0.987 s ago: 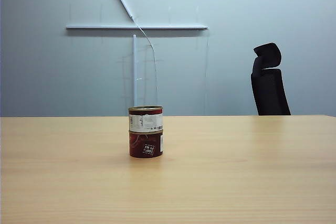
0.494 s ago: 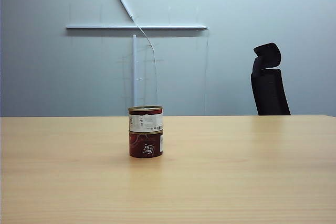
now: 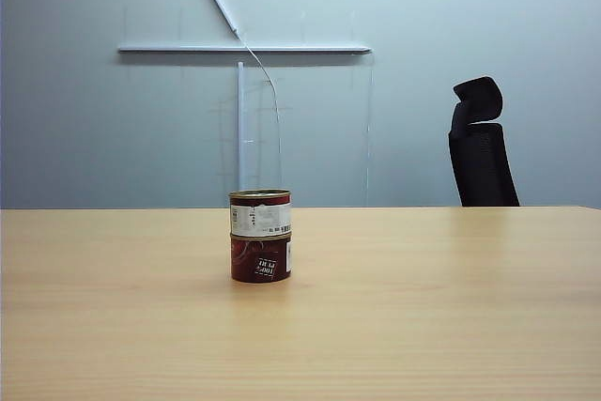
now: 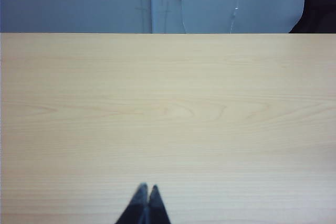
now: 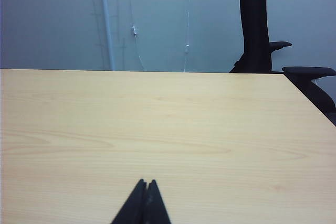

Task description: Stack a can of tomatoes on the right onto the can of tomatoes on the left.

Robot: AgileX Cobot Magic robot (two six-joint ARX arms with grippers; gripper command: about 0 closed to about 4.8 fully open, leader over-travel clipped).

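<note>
Evidently finished: left gripper (image 4: pixel 146 188) pressed together over bare table (image 3: pixel 451 326), holding nothing; upper can (image 3: pixel 260 213) seated squarely on lower can (image 3: pixel 260 258), left of centre; right gripper (image 5: pixel 146 183) likewise together, empty, parked clear.

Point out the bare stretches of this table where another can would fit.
Only the two stacked cans occupy the table, left of centre. The wood is bare from the stack to the right edge near the black chair, on its left, and in front. The shut left claw and right claw hover over bare wood.
</note>
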